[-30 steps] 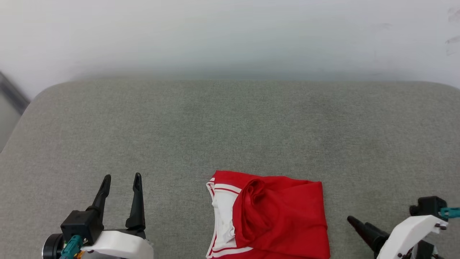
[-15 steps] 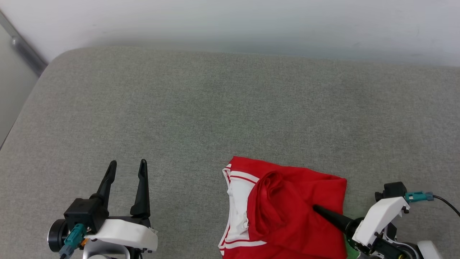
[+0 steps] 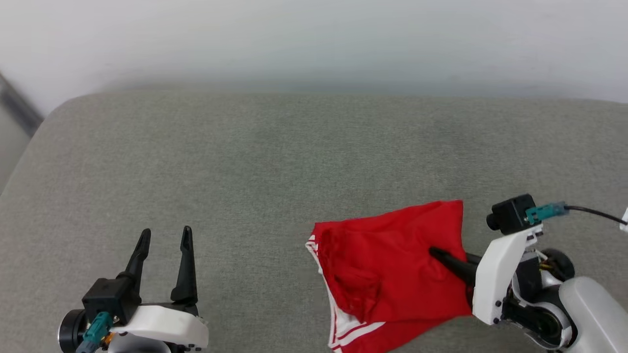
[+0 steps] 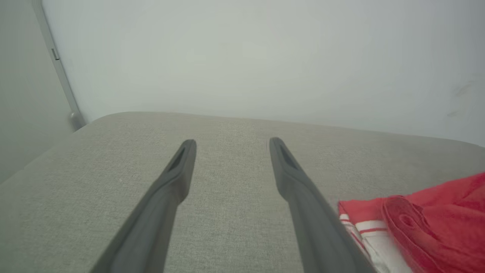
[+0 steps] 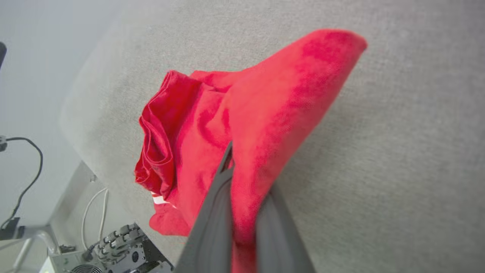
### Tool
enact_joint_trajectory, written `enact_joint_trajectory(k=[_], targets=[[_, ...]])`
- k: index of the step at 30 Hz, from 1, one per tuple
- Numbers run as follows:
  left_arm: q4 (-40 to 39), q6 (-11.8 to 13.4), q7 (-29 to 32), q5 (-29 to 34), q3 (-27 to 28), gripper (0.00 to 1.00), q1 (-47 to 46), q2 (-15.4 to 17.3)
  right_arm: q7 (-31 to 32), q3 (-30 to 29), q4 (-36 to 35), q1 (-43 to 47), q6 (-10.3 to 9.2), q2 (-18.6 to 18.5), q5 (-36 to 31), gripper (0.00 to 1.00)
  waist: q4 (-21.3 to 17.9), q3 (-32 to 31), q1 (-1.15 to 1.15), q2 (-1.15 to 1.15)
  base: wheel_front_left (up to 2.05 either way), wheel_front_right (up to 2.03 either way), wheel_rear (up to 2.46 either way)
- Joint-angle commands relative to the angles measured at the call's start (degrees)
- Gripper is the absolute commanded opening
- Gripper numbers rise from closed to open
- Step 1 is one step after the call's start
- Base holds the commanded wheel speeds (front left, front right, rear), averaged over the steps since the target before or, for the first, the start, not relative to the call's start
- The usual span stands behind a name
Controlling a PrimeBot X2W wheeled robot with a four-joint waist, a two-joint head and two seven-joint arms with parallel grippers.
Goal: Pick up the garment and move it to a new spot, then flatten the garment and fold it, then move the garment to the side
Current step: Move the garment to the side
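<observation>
The garment (image 3: 387,267) is a red shirt with white, red-striped trim, bunched at the near middle-right of the grey cushioned surface (image 3: 294,166). My right gripper (image 3: 434,252) is shut on its right side, and the red cloth (image 5: 242,125) is pinched between the fingers and rises off the surface. The white striped edge (image 3: 351,331) hangs low at the near side. My left gripper (image 3: 164,240) stands open at the lower left, well apart from the garment (image 4: 420,220), with nothing between its fingers (image 4: 178,170). Letters and number are hidden in the folds.
A pale wall (image 3: 314,39) runs behind the cushion's far edge. The cushion's rounded left corner (image 3: 54,117) drops off to the floor. In the right wrist view, cables (image 5: 22,174) and a metal box with a fan (image 5: 106,254) lie below the cushion's edge.
My right gripper reached onto the garment, shut on its right side and lifted it, pulling the cloth up and right. The head camera shifted. The left gripper stayed open.
</observation>
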Motion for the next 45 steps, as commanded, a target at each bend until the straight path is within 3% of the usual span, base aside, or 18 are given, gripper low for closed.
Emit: enact_joint_trajectory(k=[1,5,10,19,24,31,40,42,43,45], targets=[[-0.16,-0.11,-0.11,0.37,0.23,1.00,0.54,-0.22,0.13,0.81,-0.83,-1.22,-0.02,-1.25,-1.71,0.00,-2.38,-1.15,0.00,0.00,0.00,0.00,0.00],[-0.64,-0.28,-0.11,0.75,0.58,1.00,1.23,-0.90,2.55,3.34,-3.50,-4.66,-0.02,-4.78,-8.94,0.00,-6.97,-1.51,0.00,0.00,0.00,0.00,0.00],[-1.69,-0.90,-0.11,1.79,0.87,1.00,0.39,-1.54,4.93,3.43,-4.38,-7.88,-0.02,-6.45,-13.24,0.00,-13.61,0.38,0.00,0.00,0.00,0.00,0.00],[-4.83,-3.38,0.54,5.16,-0.87,1.00,-6.55,-0.19,0.49,-2.25,3.26,-14.22,-0.03,-7.77,-19.62,0.00,-22.00,10.43,0.00,0.00,0.00,0.00,0.00],[-7.73,-4.93,2.97,7.60,-2.63,1.00,-12.57,1.27,-6.04,-8.85,10.38,-18.90,-0.04,-7.97,-24.43,0.00,-23.27,18.19,0.00,0.00,0.00,0.00,0.00],[-11.39,-7.19,6.20,10.55,-4.94,1.00,-20.55,2.50,-14.63,-19.75,20.31,-24.82,-0.04,-8.11,-30.65,0.00,-21.83,27.80,0.00,0.00,0.00,0.00,0.00],[-13.02,-8.73,8.05,11.77,-6.47,1.00,-25.04,3.08,-25.49,-28.63,31.54,-28.77,-0.04,-3.88,-38.31,0.00,-20.48,32.52,0.00,0.00,0.00,0.00,0.00],[-12.95,-8.63,8.38,11.84,-6.69,1.00,-25.19,3.12,-28.69,-30.69,33.26,-29.46,-0.04,-3.79,-41.14,0.34,-20.33,32.58,0.00,0.00,0.00,0.00,0.00],[-12.94,-8.60,8.44,11.84,-6.73,1.00,-25.24,3.13,-30.01,-31.86,34.16,-29.58,-0.04,-3.72,-42.48,1.00,-20.27,32.46,0.00,0.00,0.00,0.00,0.00],[-12.74,-8.44,8.36,11.72,-6.75,1.00,-24.94,3.18,-32.76,-33.75,35.50,-29.86,-0.04,-3.29,-45.08,1.00,-20.31,31.85,0.00,0.00,0.00,0.00,0.00]])
